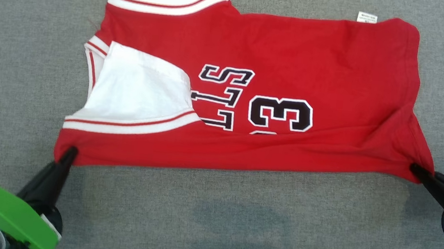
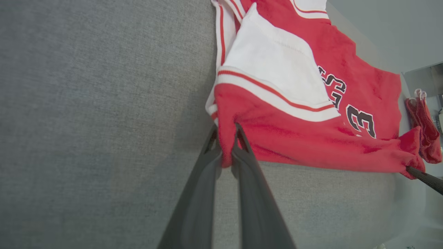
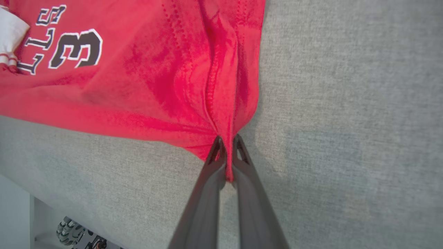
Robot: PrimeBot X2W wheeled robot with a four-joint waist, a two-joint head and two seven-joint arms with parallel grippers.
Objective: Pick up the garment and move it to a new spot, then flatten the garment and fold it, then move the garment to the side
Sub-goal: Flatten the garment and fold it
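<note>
Middle through far edge of grey table (image 1: 211, 222) covered by red jersey (image 1: 296, 45), wide bare strip along near edge, bare margins toward left and right edges, second red cloth (image 2: 427, 138) beyond jersey's right end.

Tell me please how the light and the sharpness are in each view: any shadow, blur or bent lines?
Head view: soft, even light, jersey sharp, a faint broad shadow on the grey surface below it. Left wrist view: left gripper blurred near the lens, the surface's far edge curves. Right wrist view: red very saturated, right gripper soft at the bottom.
</note>
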